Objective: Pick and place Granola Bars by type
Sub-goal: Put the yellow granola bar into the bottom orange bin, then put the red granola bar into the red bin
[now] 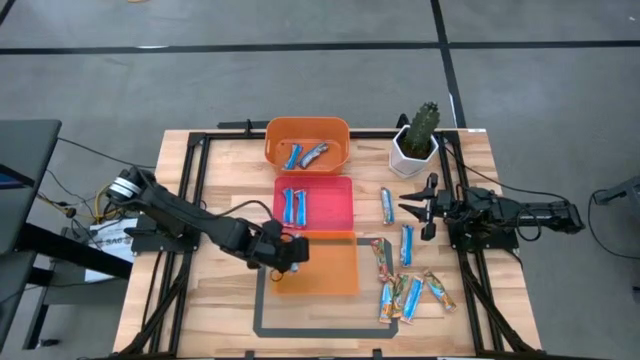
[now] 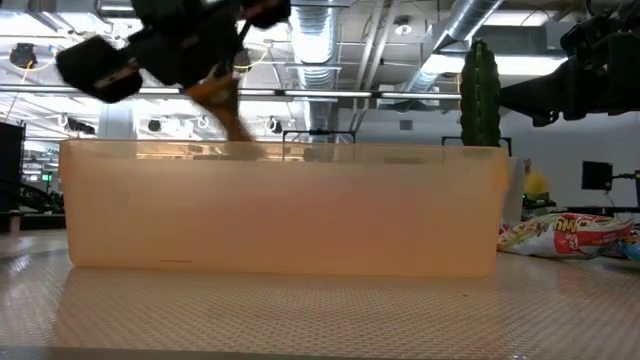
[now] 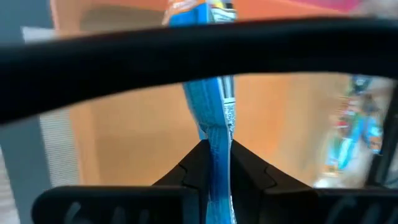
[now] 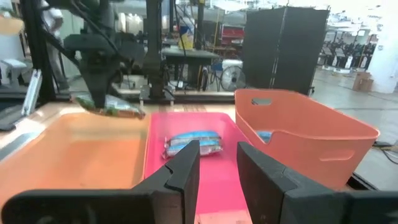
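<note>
The left gripper point(image 1: 285, 250) clenches a bar point(image 3: 214, 124) hanging lengthwise below its tips, over the orange tray point(image 1: 335, 275); the pink tray point(image 1: 340, 205) lies just beyond.

- We're seeing two black jointed arms, matte.
- Left arm point(image 1: 190, 218) has a silvery cap at its base.
- Right arm point(image 1: 510, 215), slim black fingers.

The left hand point(image 2: 225, 95) is cut off by the low view's top edge; its bar point(image 2: 232, 122) looks blurred.

Wooden table point(image 1: 225, 300) with trays point(image 1: 318, 265), loose granola bars point(image 1: 407, 245), potted cactus point(image 1: 417, 140).
</note>
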`<control>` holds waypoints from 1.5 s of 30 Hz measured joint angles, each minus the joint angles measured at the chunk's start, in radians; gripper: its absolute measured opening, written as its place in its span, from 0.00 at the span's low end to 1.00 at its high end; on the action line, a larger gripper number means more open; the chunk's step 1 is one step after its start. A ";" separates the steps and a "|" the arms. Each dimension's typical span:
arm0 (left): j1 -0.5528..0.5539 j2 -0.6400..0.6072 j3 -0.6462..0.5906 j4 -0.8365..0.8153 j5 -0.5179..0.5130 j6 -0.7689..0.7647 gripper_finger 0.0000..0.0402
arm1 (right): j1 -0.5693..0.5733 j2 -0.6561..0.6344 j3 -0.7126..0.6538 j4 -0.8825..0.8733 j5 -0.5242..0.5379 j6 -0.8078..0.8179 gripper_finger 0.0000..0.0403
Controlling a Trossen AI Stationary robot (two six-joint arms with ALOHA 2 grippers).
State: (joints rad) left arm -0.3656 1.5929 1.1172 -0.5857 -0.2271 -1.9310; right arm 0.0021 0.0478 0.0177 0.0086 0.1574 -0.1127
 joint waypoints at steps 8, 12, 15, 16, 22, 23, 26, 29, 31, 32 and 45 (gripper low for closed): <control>0.005 0.092 0.000 -0.043 0.067 -0.007 0.10 | 0.000 -0.002 0.001 0.000 0.001 0.000 0.25; 0.008 0.097 0.000 -0.063 0.070 -0.007 0.10 | 0.000 -0.002 0.001 0.000 0.001 0.000 0.25; 0.012 0.097 0.000 -0.093 0.068 -0.006 0.10 | 0.000 -0.002 0.001 0.000 0.001 0.000 0.25; 0.012 0.097 0.000 -0.097 0.079 -0.002 0.10 | 0.000 -0.002 0.001 0.000 0.001 0.000 0.25; 0.013 0.097 0.000 -0.105 0.100 0.009 0.10 | 0.000 -0.002 0.001 -0.001 0.000 0.000 0.25; 0.015 0.097 0.000 -0.107 0.101 0.009 0.11 | 0.000 -0.002 0.001 0.000 0.000 0.000 0.25; 0.020 0.097 0.000 -0.107 0.114 0.011 0.14 | 0.000 -0.002 0.001 0.000 0.000 0.000 0.25; 0.024 0.097 0.000 -0.107 0.115 0.007 0.19 | 0.000 -0.002 0.001 -0.001 0.000 0.000 0.25; 0.026 0.097 0.000 -0.107 0.117 0.007 0.22 | 0.000 -0.002 0.001 -0.001 0.000 0.000 0.25; 0.028 0.097 0.000 -0.106 0.118 0.007 0.23 | 0.000 -0.002 0.001 -0.001 0.000 0.000 0.25; 0.031 0.074 0.000 0.034 0.057 0.211 0.26 | 0.000 -0.002 0.000 -0.001 0.000 0.000 0.25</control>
State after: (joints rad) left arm -0.3347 1.6672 1.1168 -0.5517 -0.1700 -1.7195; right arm 0.0025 0.0456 0.0181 0.0078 0.1577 -0.1127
